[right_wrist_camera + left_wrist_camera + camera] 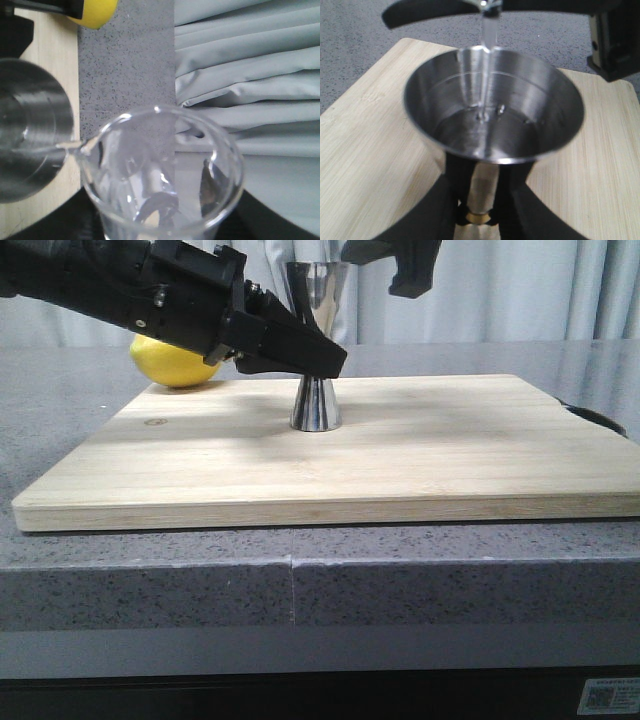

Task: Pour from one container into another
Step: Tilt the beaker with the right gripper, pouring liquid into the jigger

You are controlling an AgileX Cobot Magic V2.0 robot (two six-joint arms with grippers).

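— What colour is the jigger [318, 350]?
— Shiny silver steel, with a gold-toned band at its narrow waist, seen in the left wrist view.
— And the board [400, 455] under it?
— Pale wood with fine straight grain, lighter and darker streaks.
— The worktop [90, 370]?
— Grey stone, speckled dark and light.
— The round fruit behind?
— The lemon [175, 362] is bright yellow.
— The beaker [160, 175]?
— Clear glass, colourless.
— The left tool [300, 355] and right tool [415, 270]?
— Both black.
— The backdrop?
— A curtain [250, 65], pale grey, in folds.
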